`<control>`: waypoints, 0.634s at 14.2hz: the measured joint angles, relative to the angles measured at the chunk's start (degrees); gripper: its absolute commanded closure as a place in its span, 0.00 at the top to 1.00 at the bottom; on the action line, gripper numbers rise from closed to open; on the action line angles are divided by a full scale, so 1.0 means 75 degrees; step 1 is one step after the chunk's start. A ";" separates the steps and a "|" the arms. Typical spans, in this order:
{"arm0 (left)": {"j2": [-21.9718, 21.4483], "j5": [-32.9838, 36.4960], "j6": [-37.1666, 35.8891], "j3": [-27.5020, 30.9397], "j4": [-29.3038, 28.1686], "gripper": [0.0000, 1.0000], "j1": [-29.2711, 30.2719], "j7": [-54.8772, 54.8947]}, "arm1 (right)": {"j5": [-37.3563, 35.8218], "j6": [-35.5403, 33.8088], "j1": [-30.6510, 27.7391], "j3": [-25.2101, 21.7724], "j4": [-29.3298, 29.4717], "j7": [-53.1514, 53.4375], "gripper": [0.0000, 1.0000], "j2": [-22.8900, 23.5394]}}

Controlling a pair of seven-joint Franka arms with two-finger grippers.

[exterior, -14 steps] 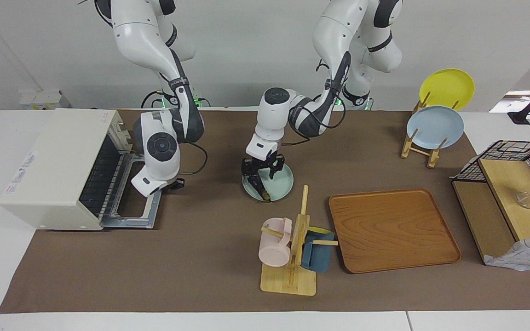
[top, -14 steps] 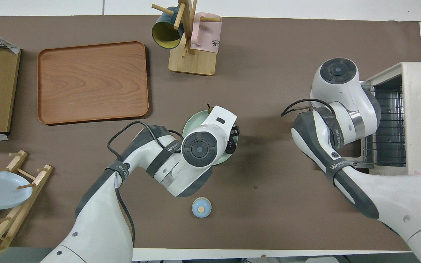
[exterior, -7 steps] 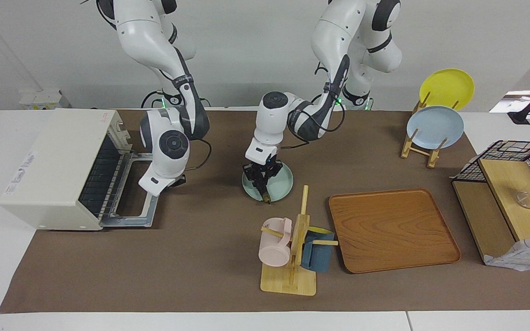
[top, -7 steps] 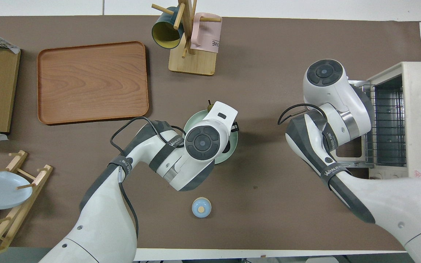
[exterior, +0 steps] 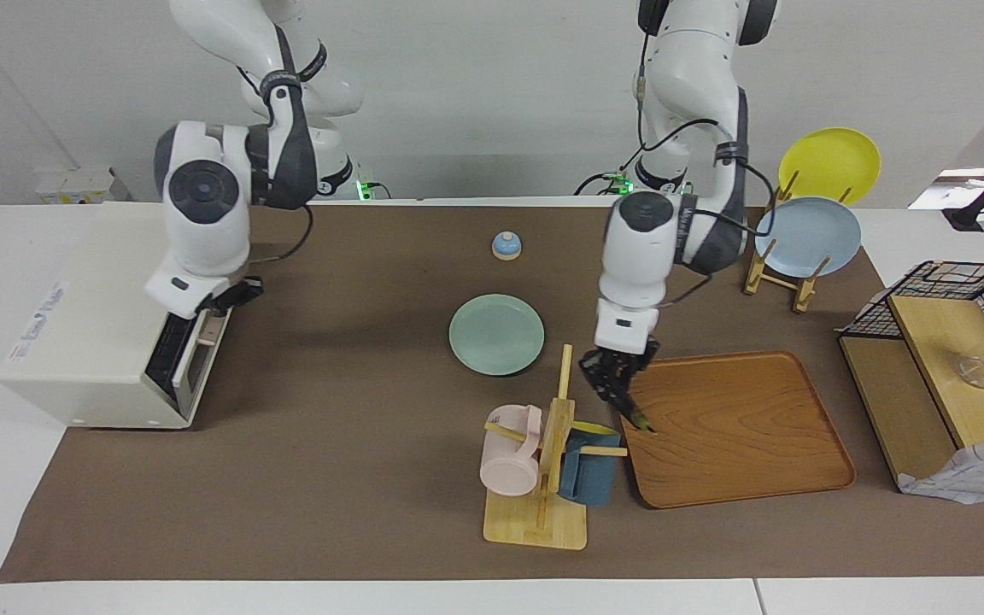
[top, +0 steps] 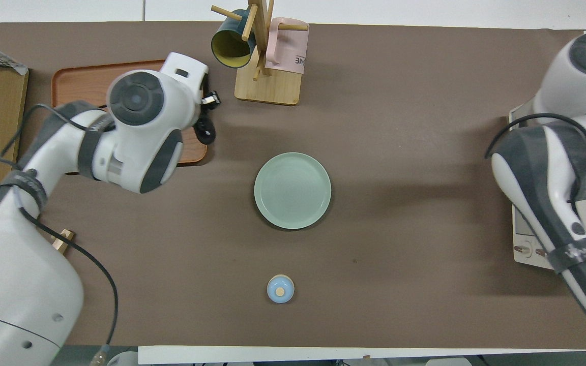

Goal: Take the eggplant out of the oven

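Observation:
My left gripper point(exterior: 614, 382) is shut on the dark eggplant point(exterior: 631, 411). It holds it tilted, greenish stem tip down, over the edge of the wooden tray point(exterior: 740, 427) that is beside the mug rack. I cannot tell whether the tip touches the tray. In the overhead view the left gripper point(top: 205, 127) covers part of the eggplant. The cream-white oven point(exterior: 90, 316) stands at the right arm's end of the table, its door point(exterior: 191, 354) raised almost shut. My right gripper point(exterior: 231, 297) is at the door's top edge. In the overhead view the right arm hides most of the oven point(top: 523, 246).
A pale green plate point(exterior: 496, 334) lies bare mid-table, also in the overhead view point(top: 292, 191). A small blue bell point(exterior: 506, 246) sits nearer to the robots. A mug rack point(exterior: 543, 478) with pink and blue mugs stands beside the tray. A plate stand point(exterior: 804, 248) and wire shelf point(exterior: 945, 342) are at the left arm's end.
My left gripper has lifted the eggplant off the green plate and carried it over the wooden tray. My right arm has swung the oven door up from lying open to almost shut.

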 measured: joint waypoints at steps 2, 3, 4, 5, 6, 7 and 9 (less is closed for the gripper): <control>0.0154 -0.0021 0.0042 -0.0005 0.0007 0.01 0.0935 0.1211 | 0.0131 0.0034 -0.0137 -0.0012 0.0019 -0.0044 0.93 -0.0036; 0.0264 -0.0037 0.0158 -0.0014 0.0009 0.19 0.1177 0.1540 | 0.0354 0.0023 -0.0130 -0.0004 0.0019 -0.0010 1.00 -0.0041; 0.0373 -0.0040 0.0316 -0.0017 0.0010 0.82 0.1275 0.1719 | 0.0747 0.0029 -0.0136 -0.0008 0.0042 0.0032 1.00 -0.0084; 0.0459 -0.0040 0.0424 -0.0024 0.0016 1.00 0.1303 0.1877 | 0.1320 0.0034 -0.0164 -0.0029 0.0144 0.0050 1.00 -0.0188; 0.0505 -0.0040 0.0476 -0.0035 0.0024 1.00 0.1304 0.2001 | 0.1812 0.0020 -0.0218 -0.0037 0.0311 0.0050 1.00 -0.0334; 0.0516 -0.0040 0.0476 -0.0039 0.0043 1.00 0.1305 0.2068 | 0.2164 -0.0085 -0.0256 -0.0039 0.0556 0.0049 1.00 -0.0515; 0.0442 -0.0040 0.0262 0.0029 0.0186 1.00 0.1366 0.2105 | 0.2563 -0.0823 -0.0265 -0.0033 0.1272 0.0051 1.00 -0.0863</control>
